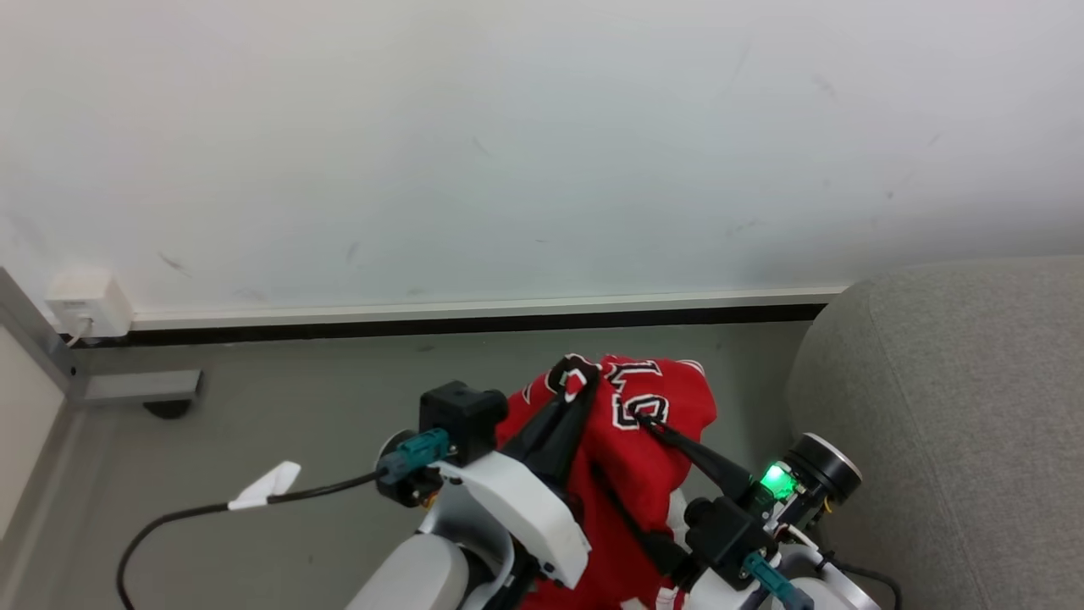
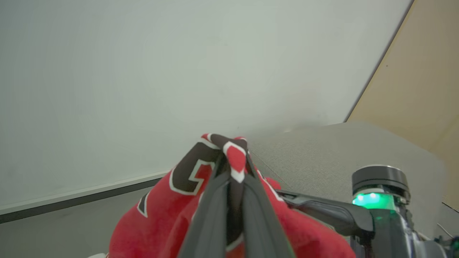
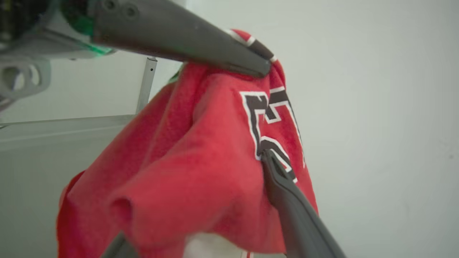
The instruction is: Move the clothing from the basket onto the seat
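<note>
Aloft, clothing (image 1: 635,474) pinched in left hand (image 1: 581,378)

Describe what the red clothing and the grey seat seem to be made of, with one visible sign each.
The clothing: thin, soft fabric, perhaps synthetic knit; it hangs in loose folds, numbers edged white. The seat: matte woven upholstery, probably over padding; fine speckled weave, rounded edge.

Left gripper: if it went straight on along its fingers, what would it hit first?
Beyond the clothing pinched in the left gripper, probably the white wall. The sofa lies to the right of that line in the left wrist view. Depth is unclear.
</note>
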Robot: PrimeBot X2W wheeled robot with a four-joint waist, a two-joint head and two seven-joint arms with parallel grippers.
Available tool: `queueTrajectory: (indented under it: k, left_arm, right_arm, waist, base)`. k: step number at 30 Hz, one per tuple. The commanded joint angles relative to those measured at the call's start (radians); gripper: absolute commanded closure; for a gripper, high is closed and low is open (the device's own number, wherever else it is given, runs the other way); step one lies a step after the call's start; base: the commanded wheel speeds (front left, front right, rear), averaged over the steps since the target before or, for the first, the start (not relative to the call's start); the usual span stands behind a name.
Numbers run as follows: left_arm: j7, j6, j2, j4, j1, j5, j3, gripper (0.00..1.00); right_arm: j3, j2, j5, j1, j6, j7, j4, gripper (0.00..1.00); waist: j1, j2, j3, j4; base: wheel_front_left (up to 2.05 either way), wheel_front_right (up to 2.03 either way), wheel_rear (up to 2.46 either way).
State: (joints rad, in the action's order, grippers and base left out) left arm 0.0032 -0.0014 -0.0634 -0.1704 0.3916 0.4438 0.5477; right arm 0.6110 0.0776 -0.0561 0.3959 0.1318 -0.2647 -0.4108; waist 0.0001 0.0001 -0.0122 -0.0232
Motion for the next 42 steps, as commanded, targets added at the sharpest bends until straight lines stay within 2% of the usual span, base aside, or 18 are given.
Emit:
queueTrajectory:
  k: [1,5,6,7,13,14,16,17,18,19,23,32,42]
  left_arm:
    - [0.004,-0.007,0.002,0.009,0.007,0.01,0.003,1.0]
    - [0.022,-0.01,0.005,0.031,0.004,0.03,0.029,1.0]
    - [0.025,-0.009,0.005,0.034,0.003,0.034,0.032,1.0]
    - [0.026,-0.008,0.006,0.036,0.002,0.037,0.037,1.0]
    - [0.019,-0.001,-0.004,0.028,-0.008,0.038,0.038,1.0]
    - [0.018,0.001,-0.005,0.027,-0.01,0.039,0.037,0.96]
    - [0.013,0.003,-0.009,0.022,-0.015,0.039,0.036,0.81]
    - [0.01,0.005,-0.012,0.02,-0.016,0.038,0.036,0.65]
    - [0.006,0.007,-0.015,0.017,-0.016,0.033,0.036,0.42]
    - [0.002,0.008,-0.017,0.015,-0.017,0.029,0.036,0.0]
    - [-0.032,0.007,-0.035,-0.003,-0.025,0.007,0.038,0.0]
    - [-0.179,-0.001,-0.101,-0.078,-0.072,-0.058,0.051,0.0]
    - [-0.238,-0.009,-0.093,-0.139,-0.078,-0.057,0.054,0.0]
  right_arm:
    - [-0.006,-0.004,-0.004,0.014,-0.002,0.0,-0.016,0.0]
    - [-0.026,-0.019,0.015,0.033,-0.002,0.0,-0.088,0.0]
    - [-0.031,-0.022,0.028,0.037,-0.002,0.0,-0.097,0.57]
    - [-0.029,-0.024,0.036,0.04,-0.002,0.0,-0.106,1.0]
    - [-0.044,-0.026,0.096,0.05,-0.002,0.0,-0.115,1.0]
    - [-0.05,-0.026,0.102,0.049,-0.002,0.0,-0.112,1.0]
    - [-0.06,-0.026,0.109,0.045,-0.002,0.0,-0.105,1.0]
    - [-0.066,-0.026,0.111,0.043,-0.002,0.0,-0.101,1.0]
    - [-0.073,-0.026,0.112,0.042,-0.002,0.0,-0.097,1.0]
    - [-0.083,-0.026,0.115,0.041,-0.002,0.0,-0.093,1.0]
    - [-0.11,-0.026,0.12,0.041,-0.002,0.0,-0.078,1.0]
    - [-0.154,-0.005,0.122,0.036,-0.002,0.0,-0.054,1.0]
    - [-0.188,0.012,0.127,0.026,-0.002,0.0,-0.035,1.0]
  waist:
    - [-0.0001,-0.0001,0.001,0.004]
    - [-0.0001,-0.0001,0.002,0.016]
    - [-0.0001,-0.0001,0.002,0.019]
    - [-0.0001,-0.0001,0.001,0.021]
    - [-0.0001,-0.0001,0.0,0.022]
    - [-0.0001,-0.0001,0.0,0.021]
    - [-0.0001,-0.0001,0.0,0.018]
    - [-0.0001,-0.0001,0.0,0.017]
    - [-0.0001,-0.0001,0.001,0.015]
    - [-0.0001,-0.0001,0.002,0.013]
    - [-0.0001,-0.0001,0.003,0.001]
    - [-0.0001,-0.0001,0.01,-0.036]
    - [-0.0001,-0.0001,0.014,-0.084]
  base:
    - [0.0,0.0,0.0]
    - [0.0,0.0,0.0]
    - [0.0,0.0,0.0]
    - [0.0,0.0,0.0]
    - [0.0,0.0,0.0]
    - [0.0,0.0,0.0]
    - [0.0,0.0,0.0]
    - [0.0,0.0,0.0]
    - [0.0,0.0,0.0]
    - [0.0,0.0,0.0]
    - [0.0,0.0,0.0]
    - [0.0,0.0,0.0]
    - [0.0,0.0,0.0]
